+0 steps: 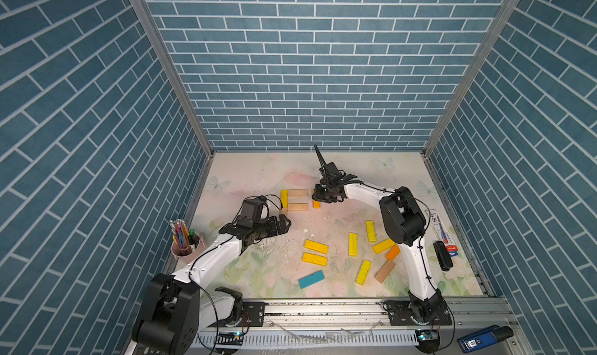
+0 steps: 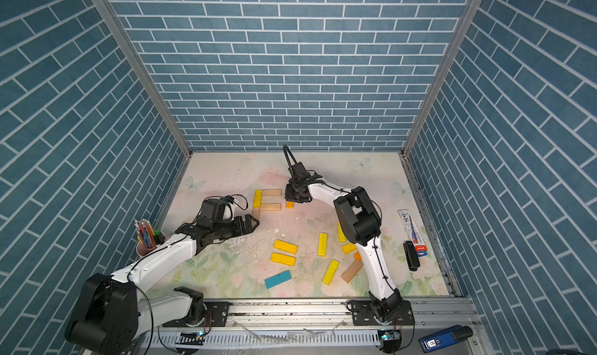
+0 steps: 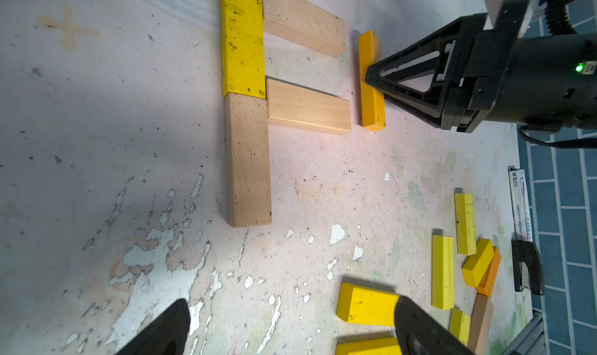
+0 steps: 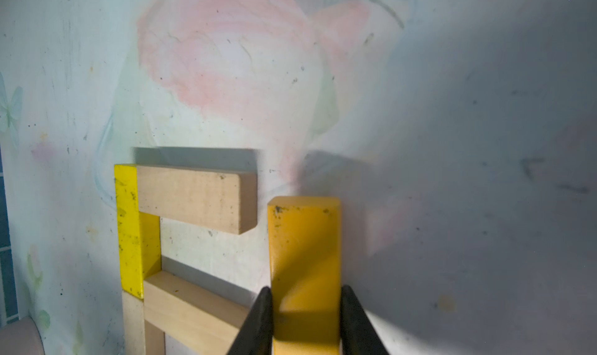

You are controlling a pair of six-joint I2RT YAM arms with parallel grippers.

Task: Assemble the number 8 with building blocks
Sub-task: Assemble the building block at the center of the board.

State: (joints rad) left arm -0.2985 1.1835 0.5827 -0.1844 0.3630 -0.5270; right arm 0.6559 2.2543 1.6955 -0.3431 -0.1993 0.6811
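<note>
Pencil cup [image 1: 185, 251] sits at the left edge, out of the way. Next, left gripper [image 1: 284, 224] hovers with jaws spread wide and nothing in them, just on the near side of the figure's left column.

That column is yellow plank [image 3: 243, 40] at the far end, with tan plank [image 3: 248, 159] butted to its near end. Far crossbar [image 1: 298, 193] and middle crossbar [image 1: 298, 207], both tan, run right from the yellow one.

Further right, right gripper [image 4: 305, 301] is pinching orange plank [image 3: 371, 82] across its width. It's just beside the crossbars' right ends with a small gap, not touching. It looks to be lying flat like the others. Can't tell if it's down on the mat [image 1: 245, 172].

Spares lie near-right: loose yellow planks [image 1: 316, 246], teal plank [image 1: 311, 279], second orange plank [image 1: 392, 252], loose tan plank [image 1: 384, 271]. Black stapler [image 1: 442, 256] is at the right edge.

Risks, my read:
- Released flat, it's unlikely to tip onto the crossbar ends.
- Pushing left to close the gap could slide both crossbars and skew the column.
- Opening jaws could clip the middle crossbar.
- Left gripper drifting farther could knock the tan plank.
</note>
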